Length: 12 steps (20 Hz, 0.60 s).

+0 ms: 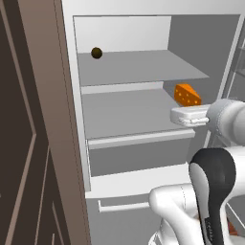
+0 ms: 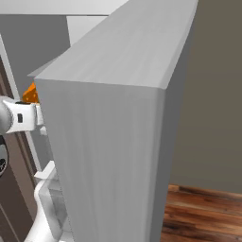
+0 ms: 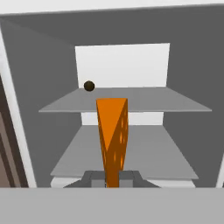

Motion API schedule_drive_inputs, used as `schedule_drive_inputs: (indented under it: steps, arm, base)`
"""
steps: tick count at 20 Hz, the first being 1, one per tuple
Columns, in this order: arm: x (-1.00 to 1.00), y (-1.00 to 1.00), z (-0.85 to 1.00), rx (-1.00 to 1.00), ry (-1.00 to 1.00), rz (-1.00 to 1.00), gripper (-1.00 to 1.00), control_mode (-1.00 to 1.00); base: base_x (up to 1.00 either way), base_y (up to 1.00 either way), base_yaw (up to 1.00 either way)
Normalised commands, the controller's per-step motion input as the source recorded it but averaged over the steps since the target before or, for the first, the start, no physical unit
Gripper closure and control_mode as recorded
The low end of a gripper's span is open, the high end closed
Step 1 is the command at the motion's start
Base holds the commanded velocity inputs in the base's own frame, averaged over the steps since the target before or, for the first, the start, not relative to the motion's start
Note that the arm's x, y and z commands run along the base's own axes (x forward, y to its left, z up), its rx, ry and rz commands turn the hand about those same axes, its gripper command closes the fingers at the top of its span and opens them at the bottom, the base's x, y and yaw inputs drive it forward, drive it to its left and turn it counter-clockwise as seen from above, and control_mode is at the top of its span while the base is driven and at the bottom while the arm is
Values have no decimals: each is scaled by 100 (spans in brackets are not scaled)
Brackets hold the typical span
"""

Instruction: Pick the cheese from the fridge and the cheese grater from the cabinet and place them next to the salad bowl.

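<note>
Cheese point(image 3: 113, 140), one orange wedge, sits clamped between the two dark fingertips of the gripper point(image 3: 112, 179), whose jaws are closed hard against its narrow lower end; in the hand view the wedge rises straight up from the tips, thin edge toward the camera, holes visible on its right face. In the left base view the cheese point(image 1: 187, 95) appears just above the white hand, at the front right of the fridge point(image 1: 72, 95), level with the gap between the upper and middle shelves; whether it is clear of the shelf below or touching it cannot be told. The grip on the narrow end is judged to suit a wedge, since the flat faces give the pads parallel surfaces, and the hand reaches in level because the shelves leave only a low slot. The right base view shows a sliver of the cheese point(image 2: 31, 94) above the hand, beside the open fridge door point(image 2: 118, 118), which stands wide to give the arm room. The step in hand is judged to be carrying the wedge out of the compartment; the grater and the bowl remain to be dealt with. Count: one cheese wedge, one dark ball point(image 1: 96, 52) on the upper shelf point(image 1: 143, 69) near the rear left, well apart from the cheese, and two shelves visible in full, with the middle shelf point(image 1: 124, 112) bare of items.
</note>
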Motion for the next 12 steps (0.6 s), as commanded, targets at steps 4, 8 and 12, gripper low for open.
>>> schedule_drive_inputs:
  steps: [4, 8, 12]
  arm:
    - [0, 0, 0, 0, 0, -1, 100, -100]
    - [-26, -5, -6, 0, 0, 0, 100, 100]
    - [0, 0, 0, 0, 0, 0, 100, 100]
  base:
    - [0, 0, 0]
    - [-25, -3, 0]
    - [-100, -7, 0]
